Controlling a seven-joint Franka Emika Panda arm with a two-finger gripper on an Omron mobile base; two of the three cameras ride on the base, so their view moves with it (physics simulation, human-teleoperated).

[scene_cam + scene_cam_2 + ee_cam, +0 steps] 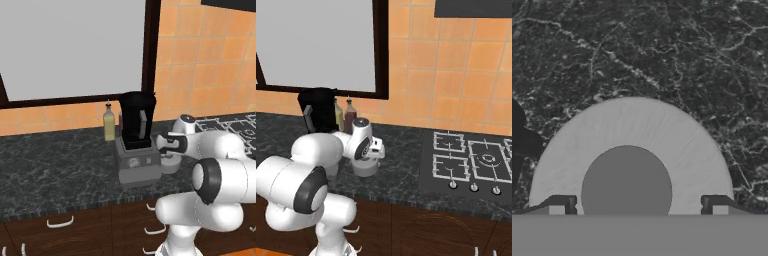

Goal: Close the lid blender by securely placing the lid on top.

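The blender stands on the dark counter, a boxy grey base (136,162) with a tall black jar (136,122) whose top is uncovered; the jar (318,115) also shows behind my arm. The light-grey round lid (632,135) with its raised central knob (627,185) lies flat on the counter just right of the base, seen as the lid (170,164) and the lid (365,169). My gripper (637,205) hangs straight down over it, open, its fingertips (559,205) standing wide on either side of the knob, close above the disc. Nothing is held.
A slim yellowish bottle (109,125) stands left of the jar, and a dark bottle (350,116) behind it by the wall. A gas hob (471,160) lies to the right. The counter's front edge runs above the drawers (60,222).
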